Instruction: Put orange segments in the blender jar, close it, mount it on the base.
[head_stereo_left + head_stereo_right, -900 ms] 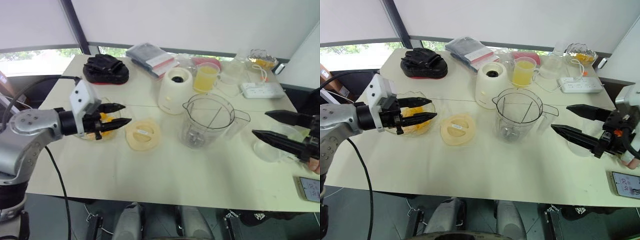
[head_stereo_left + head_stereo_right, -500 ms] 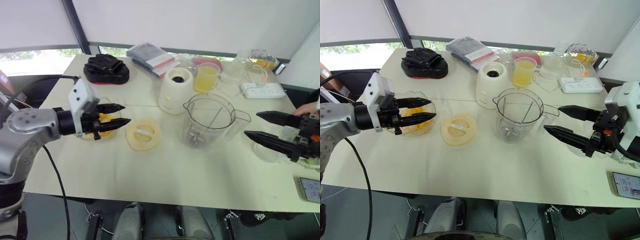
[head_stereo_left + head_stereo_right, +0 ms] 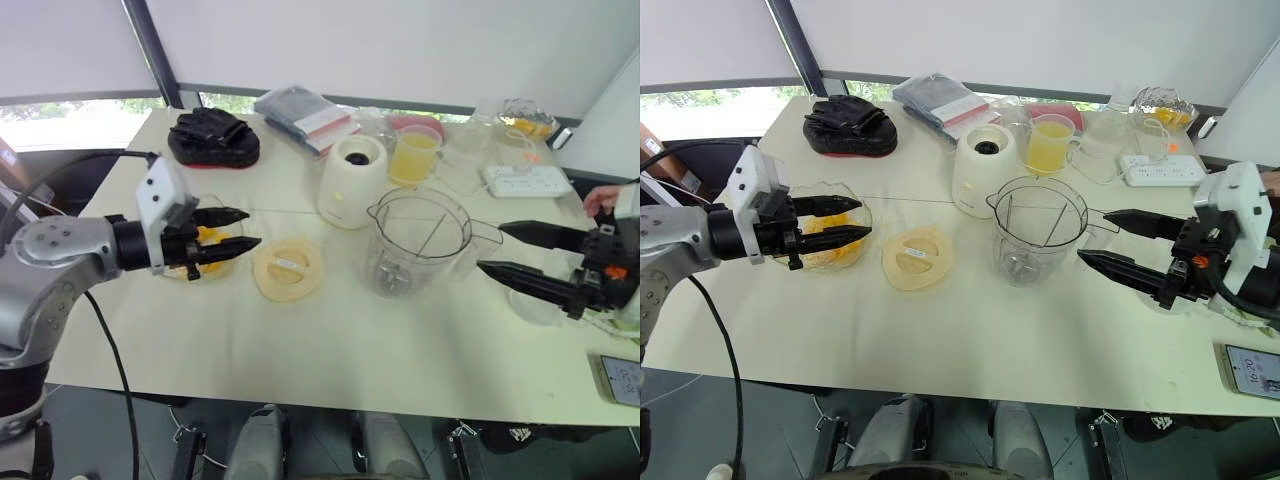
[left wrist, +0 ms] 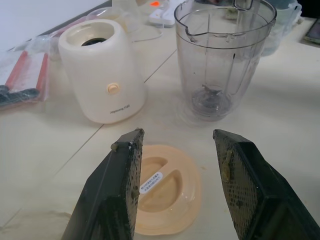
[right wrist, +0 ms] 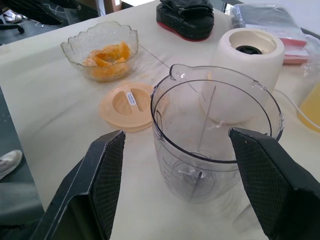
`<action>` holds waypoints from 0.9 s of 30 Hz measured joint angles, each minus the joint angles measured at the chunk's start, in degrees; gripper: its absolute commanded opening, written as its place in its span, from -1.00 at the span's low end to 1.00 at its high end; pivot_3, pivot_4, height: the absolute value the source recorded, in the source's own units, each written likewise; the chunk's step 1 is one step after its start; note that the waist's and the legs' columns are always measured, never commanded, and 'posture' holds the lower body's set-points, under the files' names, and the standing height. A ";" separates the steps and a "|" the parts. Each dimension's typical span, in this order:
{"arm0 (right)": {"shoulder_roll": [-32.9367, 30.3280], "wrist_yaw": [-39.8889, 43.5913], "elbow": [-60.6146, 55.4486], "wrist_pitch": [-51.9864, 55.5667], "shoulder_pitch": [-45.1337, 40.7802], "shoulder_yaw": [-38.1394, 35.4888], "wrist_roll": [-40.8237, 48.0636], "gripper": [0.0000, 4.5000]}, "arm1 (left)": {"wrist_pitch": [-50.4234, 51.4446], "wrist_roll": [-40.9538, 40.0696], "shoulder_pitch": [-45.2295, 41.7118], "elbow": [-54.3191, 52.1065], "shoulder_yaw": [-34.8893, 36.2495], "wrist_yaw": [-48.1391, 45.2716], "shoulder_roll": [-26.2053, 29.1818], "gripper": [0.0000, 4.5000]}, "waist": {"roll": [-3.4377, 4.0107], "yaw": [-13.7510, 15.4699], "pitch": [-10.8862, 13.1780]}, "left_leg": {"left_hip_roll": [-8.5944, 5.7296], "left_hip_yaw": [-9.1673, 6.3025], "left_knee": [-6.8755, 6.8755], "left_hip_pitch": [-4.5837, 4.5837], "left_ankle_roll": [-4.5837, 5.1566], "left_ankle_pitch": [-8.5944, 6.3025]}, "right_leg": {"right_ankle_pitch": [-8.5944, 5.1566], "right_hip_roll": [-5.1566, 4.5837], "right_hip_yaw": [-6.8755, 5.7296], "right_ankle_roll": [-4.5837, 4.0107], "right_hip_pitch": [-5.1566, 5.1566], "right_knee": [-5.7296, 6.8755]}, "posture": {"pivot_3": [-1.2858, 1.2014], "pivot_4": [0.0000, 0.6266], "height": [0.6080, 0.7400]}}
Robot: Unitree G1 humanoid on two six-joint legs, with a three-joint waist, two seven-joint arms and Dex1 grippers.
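Since the earlier frames the right hand (image 3: 1110, 244) has slid in from the counter's right edge toward the blender jar (image 3: 1038, 233); its fingertips now stand just beside the jar's side handle, at the jar's 3 o'clock, without touching it. Its two black fingers are spread wide apart with nothing between them. The left hand (image 3: 240, 228) has hardly shifted: it hovers over the scalloped glass bowl (image 3: 822, 239), fingers parted, and grips nothing.

The blender jar stands upright and empty near the middle of the cream counter (image 3: 970, 330), metal blades visible at its bottom, its mouth uncovered. The orange segments (image 5: 106, 59) lie heaped in the glass bowl, at the jar's 9 o'clock and well apart from it. Between bowl and jar the pale-yellow round lid (image 3: 917, 258) lies flat on the counter. The base (image 3: 983, 170), cream-white with a dark socket on top, stands just beyond the jar at its 11 o'clock, close but not touching.

At the jar's 12 o'clock, farther back, a clear cup of yellow juice (image 3: 1048, 143) stands beside a white power strip (image 3: 1162, 169). A black glove-like bundle (image 3: 850, 124) sits at the far-left corner. A phone (image 3: 1252, 368) lies at the near-right edge.
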 measured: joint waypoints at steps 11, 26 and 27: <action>5.26 -2.24 -1.10 -2.45 0.15 2.03 -1.29 0.54 | -2.00 3.18 -2.02 3.81 -1.25 -2.13 0.69 0.02 | 0.00 0.00 0.00 | -0.01 0.01 0.00 0.00 0.00 0.00 | 0.00 0.01 0.00 0.00 -0.01 0.02 | 0.03 -0.52 1.00; 15.34 -12.45 -6.60 -5.41 -15.40 21.05 7.39 0.54 | -7.57 13.29 -13.16 28.23 -8.24 -16.46 11.01 0.02 | -0.06 -0.14 0.04 | 0.02 0.04 -0.03 -0.17 0.00 0.00 | 0.00 0.02 -0.05 -0.01 -0.25 0.04 | 0.03 -0.52 1.00; 15.68 -12.80 -6.87 -5.48 -15.81 22.32 7.42 0.54 | -8.20 14.03 -14.09 30.18 -8.94 -17.74 11.53 0.02 | -0.05 -0.03 0.04 | 0.02 0.05 -0.03 -0.18 0.00 0.00 | 0.00 0.00 -0.06 0.00 -0.25 0.05 | 0.03 -0.52 1.00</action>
